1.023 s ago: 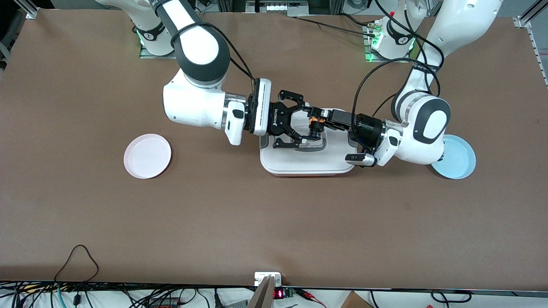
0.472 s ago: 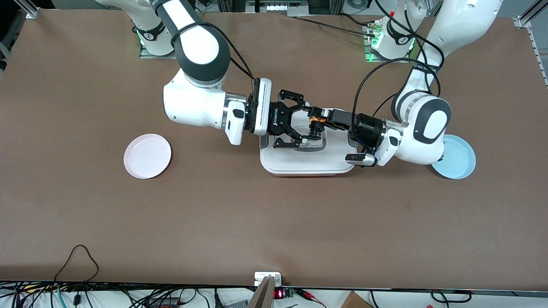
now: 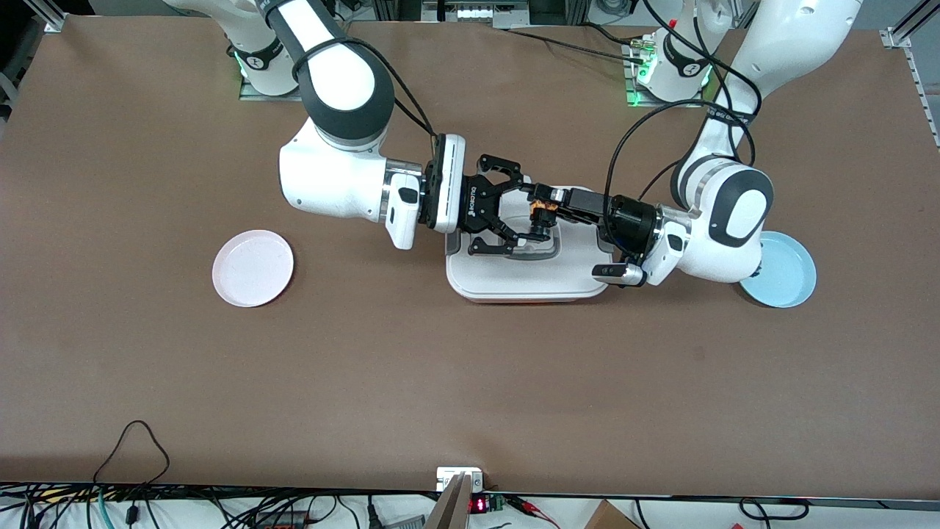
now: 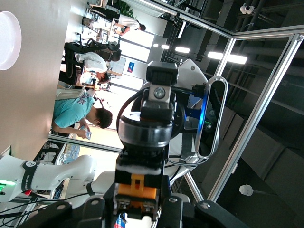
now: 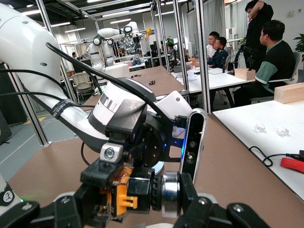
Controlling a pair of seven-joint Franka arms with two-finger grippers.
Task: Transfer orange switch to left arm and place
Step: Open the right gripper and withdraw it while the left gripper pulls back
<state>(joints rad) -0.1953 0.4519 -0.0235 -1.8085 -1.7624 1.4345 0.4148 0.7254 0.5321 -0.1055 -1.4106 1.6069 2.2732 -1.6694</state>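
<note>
The orange switch [image 3: 542, 213], a small black block with orange parts, hangs in the air over the white box [image 3: 514, 283]. My left gripper [image 3: 541, 197] is shut on its orange end; that end also fills the left wrist view as the switch [image 4: 137, 185] between the gripper [image 4: 137, 211] fingers. My right gripper [image 3: 526, 213] faces it over the box, open, with one finger at each end of the switch. In the right wrist view the switch [image 5: 130, 194] lies crosswise between the right gripper [image 5: 137, 211] fingers, close to both.
A pink plate [image 3: 252, 267] lies toward the right arm's end of the table. A light blue plate [image 3: 789, 275] lies toward the left arm's end, partly under the left arm's elbow. Cables and a small device line the table edge nearest the front camera.
</note>
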